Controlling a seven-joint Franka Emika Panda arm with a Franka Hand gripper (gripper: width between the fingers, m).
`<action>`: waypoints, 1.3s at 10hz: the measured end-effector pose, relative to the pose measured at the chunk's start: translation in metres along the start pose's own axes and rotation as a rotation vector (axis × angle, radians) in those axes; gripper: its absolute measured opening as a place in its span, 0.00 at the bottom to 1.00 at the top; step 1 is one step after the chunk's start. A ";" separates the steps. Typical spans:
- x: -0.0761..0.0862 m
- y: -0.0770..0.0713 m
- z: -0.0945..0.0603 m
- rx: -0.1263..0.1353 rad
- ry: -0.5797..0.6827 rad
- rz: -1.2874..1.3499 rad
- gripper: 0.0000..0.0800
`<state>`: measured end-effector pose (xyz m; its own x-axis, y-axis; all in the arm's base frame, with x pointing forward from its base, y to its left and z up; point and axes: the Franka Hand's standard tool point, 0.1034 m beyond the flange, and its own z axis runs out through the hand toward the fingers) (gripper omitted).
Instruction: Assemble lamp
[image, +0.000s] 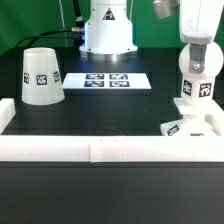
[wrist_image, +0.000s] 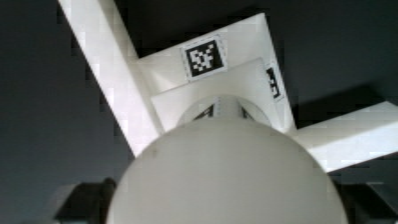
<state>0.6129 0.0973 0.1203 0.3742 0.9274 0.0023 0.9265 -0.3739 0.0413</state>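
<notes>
My gripper (image: 199, 55) comes down at the exterior view's right and is closing on the rounded white bulb (image: 197, 85), which stands upright with tags on its side. The bulb's lower end sits on or just above the flat square base (image: 192, 126), which lies in the corner by the border rails; I cannot tell if they touch. In the wrist view the bulb (wrist_image: 222, 165) fills the middle between my dark fingers (wrist_image: 80, 200), with the tagged base (wrist_image: 214, 65) behind it. The cone shade (image: 42, 76) stands alone at the exterior view's left.
The marker board (image: 108, 79) lies flat at the back middle. White border rails run along the front (image: 100, 150) and the left side (image: 8, 110); a rail also shows in the wrist view (wrist_image: 107, 70). The robot's white pedestal (image: 106, 35) stands behind.
</notes>
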 end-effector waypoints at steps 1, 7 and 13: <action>0.000 0.000 0.000 0.000 0.000 0.008 0.72; 0.000 -0.001 0.001 0.004 0.003 0.532 0.72; 0.002 -0.001 0.000 0.000 0.011 1.133 0.72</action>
<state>0.6132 0.0993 0.1198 0.9974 0.0545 0.0473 0.0541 -0.9985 0.0099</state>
